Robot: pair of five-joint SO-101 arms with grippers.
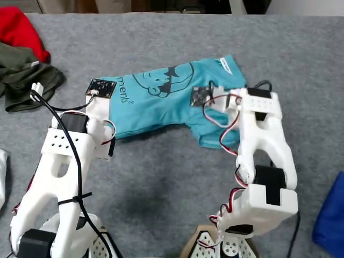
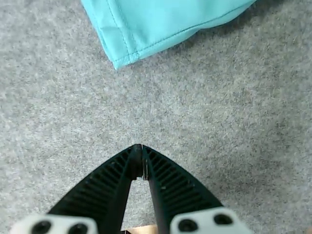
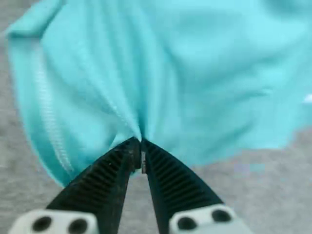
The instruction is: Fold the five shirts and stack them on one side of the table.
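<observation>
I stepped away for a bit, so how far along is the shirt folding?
Only the teal shirt looks folded yet, in half lengthwise. In hand: the right gripper is shut on the teal shirt; the left gripper is shut over the table beside its hem. To do: the rest of that shirt, plus the red garment, olive garment and blue garment bunched at the edges.

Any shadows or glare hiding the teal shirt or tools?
High view: soft arm shadows on the table beside the teal shirt, no glare. Left wrist view: evenly lit around the shut left tool. Right wrist view: faint fold shading where the right tool pinches fabric.
</observation>
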